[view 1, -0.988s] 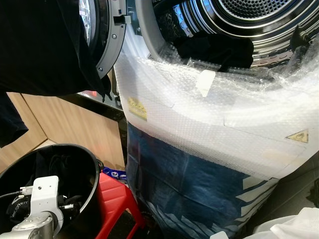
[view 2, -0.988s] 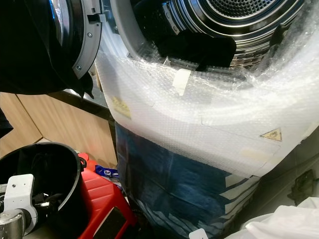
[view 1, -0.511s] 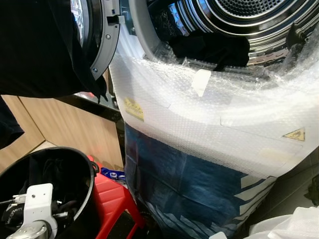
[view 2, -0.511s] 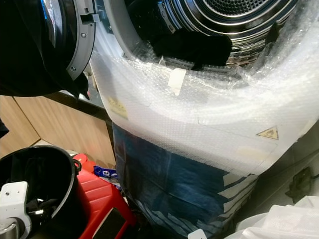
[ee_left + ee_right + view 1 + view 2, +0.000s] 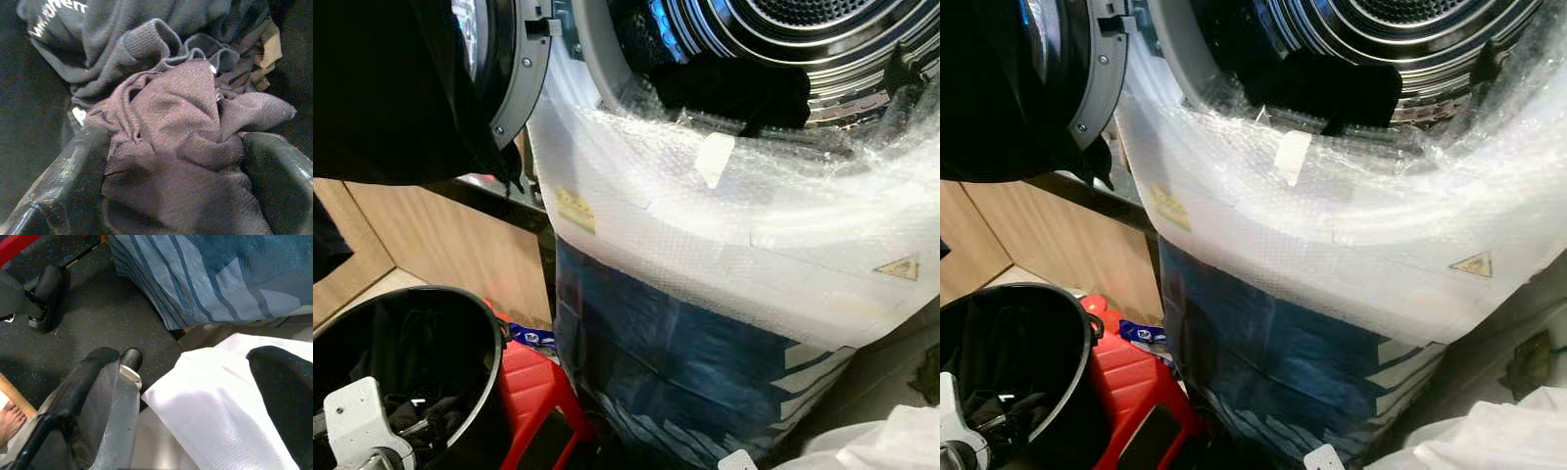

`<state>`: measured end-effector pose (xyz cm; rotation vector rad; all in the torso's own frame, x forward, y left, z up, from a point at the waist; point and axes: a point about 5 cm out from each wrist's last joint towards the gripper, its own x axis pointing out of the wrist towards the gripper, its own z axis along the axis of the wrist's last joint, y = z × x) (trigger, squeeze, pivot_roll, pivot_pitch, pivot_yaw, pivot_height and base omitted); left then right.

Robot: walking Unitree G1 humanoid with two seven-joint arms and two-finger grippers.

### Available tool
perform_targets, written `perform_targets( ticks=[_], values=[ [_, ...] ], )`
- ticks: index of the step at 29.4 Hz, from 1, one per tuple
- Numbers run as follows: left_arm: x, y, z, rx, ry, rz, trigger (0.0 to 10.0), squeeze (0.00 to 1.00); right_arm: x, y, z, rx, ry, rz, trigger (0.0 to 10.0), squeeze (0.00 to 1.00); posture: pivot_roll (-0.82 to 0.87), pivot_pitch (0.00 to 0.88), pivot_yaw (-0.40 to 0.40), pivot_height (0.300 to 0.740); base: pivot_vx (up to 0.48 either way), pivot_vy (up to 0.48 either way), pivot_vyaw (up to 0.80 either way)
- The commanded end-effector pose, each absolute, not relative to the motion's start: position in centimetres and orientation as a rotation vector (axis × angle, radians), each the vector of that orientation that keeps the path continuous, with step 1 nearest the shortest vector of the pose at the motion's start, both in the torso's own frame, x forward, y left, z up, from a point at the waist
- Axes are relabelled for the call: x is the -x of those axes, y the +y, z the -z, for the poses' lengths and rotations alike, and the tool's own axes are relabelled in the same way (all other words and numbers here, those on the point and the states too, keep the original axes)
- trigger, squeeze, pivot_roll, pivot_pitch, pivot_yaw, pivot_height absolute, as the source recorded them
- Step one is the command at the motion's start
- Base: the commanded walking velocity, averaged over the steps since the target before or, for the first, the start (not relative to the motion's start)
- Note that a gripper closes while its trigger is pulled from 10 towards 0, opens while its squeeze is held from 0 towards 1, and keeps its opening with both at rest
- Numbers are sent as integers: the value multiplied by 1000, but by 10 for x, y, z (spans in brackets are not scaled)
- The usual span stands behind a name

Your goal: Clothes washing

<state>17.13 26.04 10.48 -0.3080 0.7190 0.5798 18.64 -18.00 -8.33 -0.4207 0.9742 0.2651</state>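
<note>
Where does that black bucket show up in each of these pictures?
Left eye view: black bucket, bottom left, beside the red stool.
Right eye view: bottom left corner, red stool again alongside.
Left wrist view: left tool among dark clothes; bucket's wall not discernible.
Right wrist view: floor, white cloth.

A red stool (image 5: 533, 392) stands beside wooden panelling (image 5: 440, 250), near a bare foot (image 5: 9, 417)
</note>
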Motion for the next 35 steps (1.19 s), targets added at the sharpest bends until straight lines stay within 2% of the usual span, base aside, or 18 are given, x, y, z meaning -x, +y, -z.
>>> perform_targets(
  ticks=[1, 2, 18, 35],
  values=[
    [-168, 263, -100, 326, 752, -606, 6980, 0, -190, -179, 82, 422, 966, -271, 10000, 0, 196, 139, -5, 740, 0, 0, 0],
    [-168, 263, -100, 328, 752, -607, 0, 0, -191, -179, 81, 424, 963, -273, 10000, 0, 194, 140, -6, 740, 0, 0, 0],
    [-176, 269, -103, 276, 726, -593, 0, 0, -202, -186, 75, 442, 947, -270, 10000, 0, 198, 138, -23, 740, 0, 0, 0],
    [-189, 260, -106, 243, 701, -525, 0, 0, -204, -190, 73, 439, 949, -263, 10000, 0, 195, 133, -20, 740, 0, 0, 0]
  ],
)
